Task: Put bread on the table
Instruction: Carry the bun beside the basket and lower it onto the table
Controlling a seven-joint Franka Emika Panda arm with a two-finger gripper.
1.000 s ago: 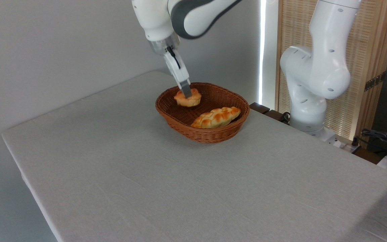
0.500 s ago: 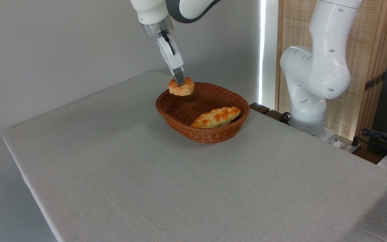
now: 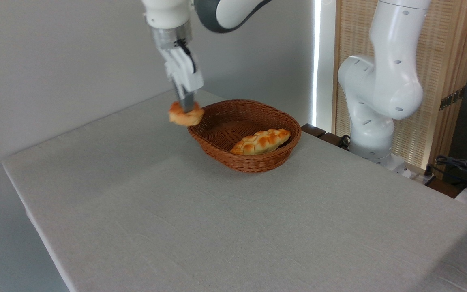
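Soft, even indoor light; a bright daylight strip [image 3: 318, 61] glares behind, and the bread [image 3: 185, 115] is motion-blurred.

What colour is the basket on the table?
The wicker basket is reddish brown, as the fixed camera view shows.

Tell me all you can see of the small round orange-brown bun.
The small round orange-brown bun looks soft and baked, darker on top, paler below, a little blurred. It hangs in the air, clamped by the gripper from above, just left of the brown wicker basket's rim. It touches neither basket nor light grey table.
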